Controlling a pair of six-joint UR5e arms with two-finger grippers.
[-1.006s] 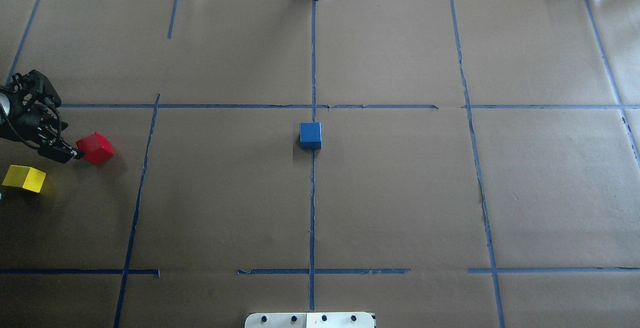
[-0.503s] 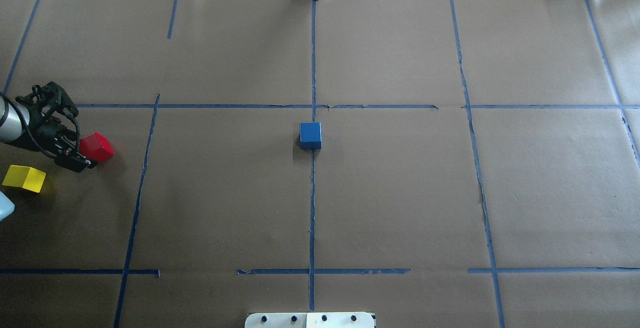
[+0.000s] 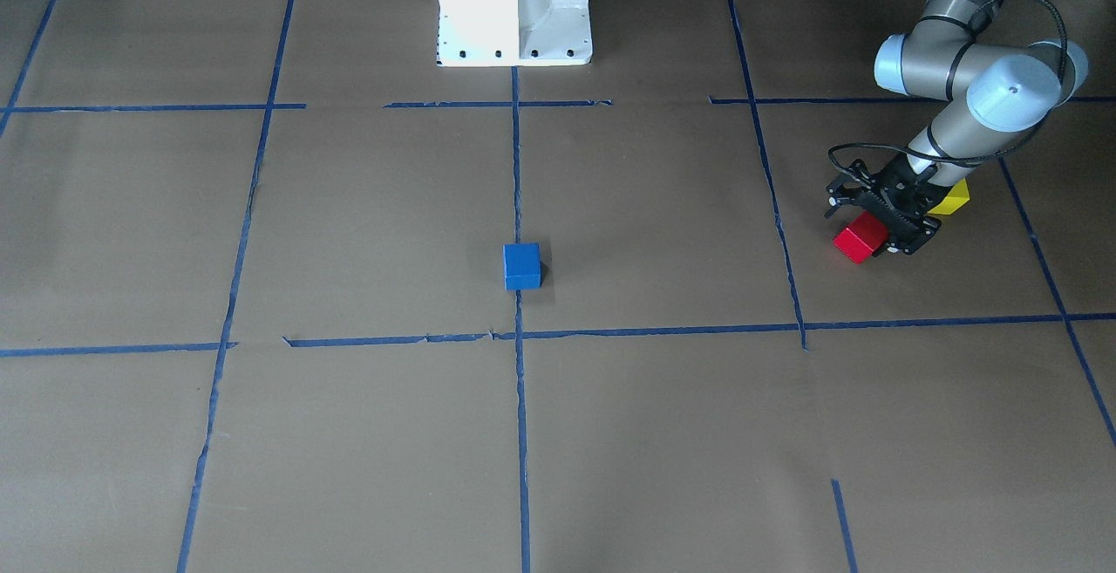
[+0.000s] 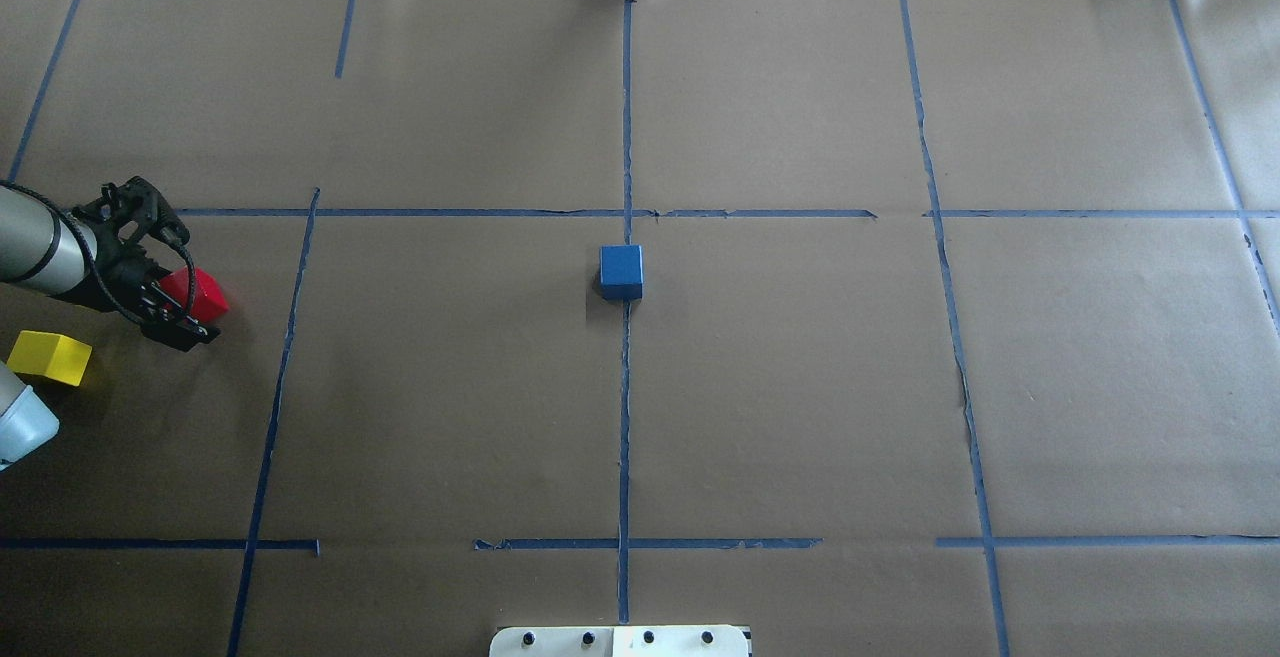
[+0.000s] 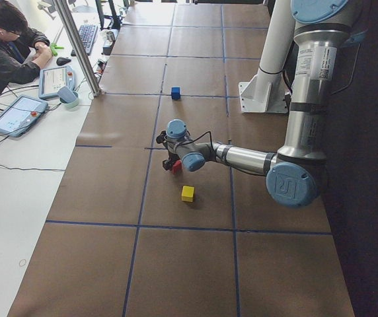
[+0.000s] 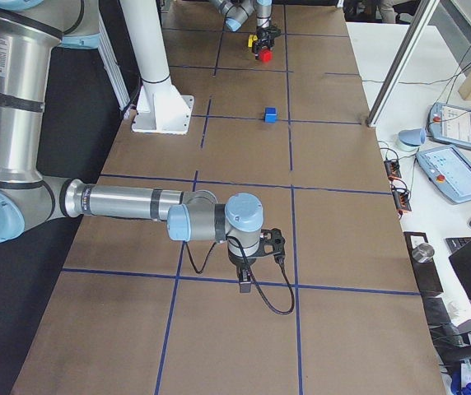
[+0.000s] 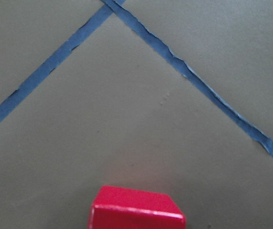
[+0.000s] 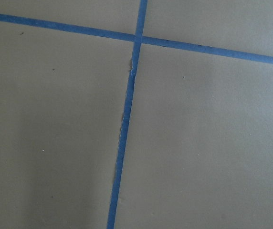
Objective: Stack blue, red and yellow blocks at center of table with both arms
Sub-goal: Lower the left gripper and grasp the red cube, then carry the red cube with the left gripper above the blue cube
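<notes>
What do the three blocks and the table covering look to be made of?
Red block, blue block, yellow block: rigid with a glossy painted look, probably wood or hard plastic; crisp edges, flat colour, bright glints along the red block's edge. Table covering: brown kraft-type paper, matte, faintly wrinkled. Grid lines: blue tape, torn and ragged in places.

Taped table [image 4: 800, 387]: blue block [image 4: 621, 271] centre; red block [image 4: 200, 292], yellow block [image 4: 48, 357] far left.

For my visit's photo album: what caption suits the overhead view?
Left arm's tool at the red block, yellow block nearby, blue block alone at the centre of the table.
</notes>
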